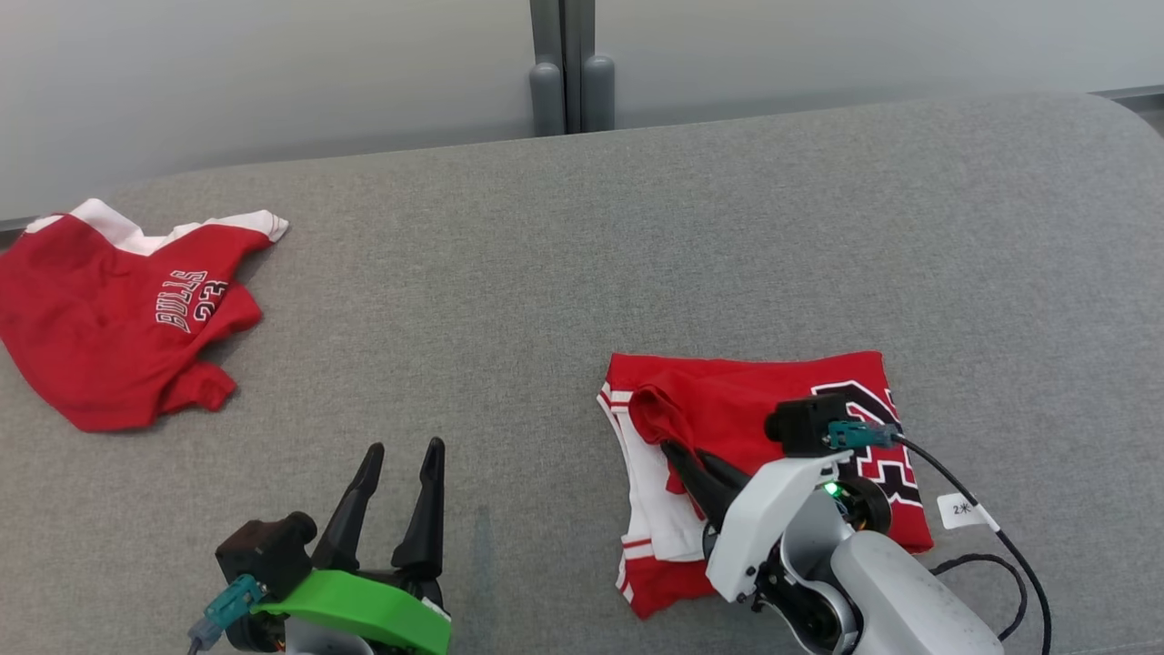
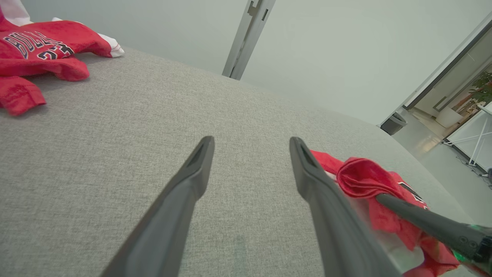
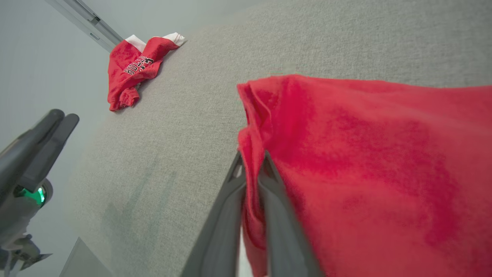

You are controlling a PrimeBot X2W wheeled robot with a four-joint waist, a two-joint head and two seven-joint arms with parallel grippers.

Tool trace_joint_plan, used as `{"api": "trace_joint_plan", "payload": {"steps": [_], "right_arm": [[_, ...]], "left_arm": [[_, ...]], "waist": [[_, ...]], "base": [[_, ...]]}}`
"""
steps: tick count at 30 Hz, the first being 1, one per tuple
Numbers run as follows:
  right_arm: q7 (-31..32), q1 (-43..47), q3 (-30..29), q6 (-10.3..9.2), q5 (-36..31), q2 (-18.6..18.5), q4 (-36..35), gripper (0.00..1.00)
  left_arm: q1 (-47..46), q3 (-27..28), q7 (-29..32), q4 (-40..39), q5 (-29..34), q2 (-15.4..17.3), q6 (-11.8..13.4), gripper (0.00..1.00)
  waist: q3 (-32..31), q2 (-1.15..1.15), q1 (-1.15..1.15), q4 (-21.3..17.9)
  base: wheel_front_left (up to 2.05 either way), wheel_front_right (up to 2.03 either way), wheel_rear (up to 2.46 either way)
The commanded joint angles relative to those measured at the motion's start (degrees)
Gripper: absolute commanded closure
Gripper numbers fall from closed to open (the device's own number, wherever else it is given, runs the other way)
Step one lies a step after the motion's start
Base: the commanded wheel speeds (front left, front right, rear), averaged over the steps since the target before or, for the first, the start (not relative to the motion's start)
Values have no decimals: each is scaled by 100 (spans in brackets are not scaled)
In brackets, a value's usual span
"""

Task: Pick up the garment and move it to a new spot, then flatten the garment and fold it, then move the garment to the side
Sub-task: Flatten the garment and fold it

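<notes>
- My right gripper [image 1: 684, 455] is clamped on a raised fold of the folded red garment [image 1: 764, 391], at my four o'clock on the grey cushion [image 1: 546, 273].
- My left gripper [image 1: 406, 450] stands spread wide at seven o'clock, holding nothing.

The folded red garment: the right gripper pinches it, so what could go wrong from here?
1. The right gripper pinches only a small ridge near one edge of the folded garment; pulling it sideways may open the layers.
2. The left gripper stands open and apart, so the far side has no support and could drag or bunch.
</notes>
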Motion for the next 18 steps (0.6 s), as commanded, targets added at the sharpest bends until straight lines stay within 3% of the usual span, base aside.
{"api": "trace_joint_plan", "payload": {"steps": [1, 2, 10, 18], "right_arm": [[-116, -153, 96, -4, 86, -16, 97, 55], [-186, -208, 191, -4, 161, -14, 174, 0], [-656, -613, 629, -4, 549, -18, 528, 0], [-1437, -863, -6, -4, -581, -44, 1010, 0]], "left_arm": [[-76, 22, -16, 13, 73, -16, -20, 0], [-81, 27, -16, 25, 80, -24, -24, 0], [-123, 21, -16, 99, 119, -77, -74, 0], [-102, -6, -16, 76, 269, -174, -99, 0]], "waist": [[19, 0, 0, 0], [28, 0, 0, -2], [37, 0, 0, -30], [-100, 0, 0, -95]], "base": [[0, 0, 0], [0, 0, 0], [0, 0, 0], [0, 0, 0]]}}
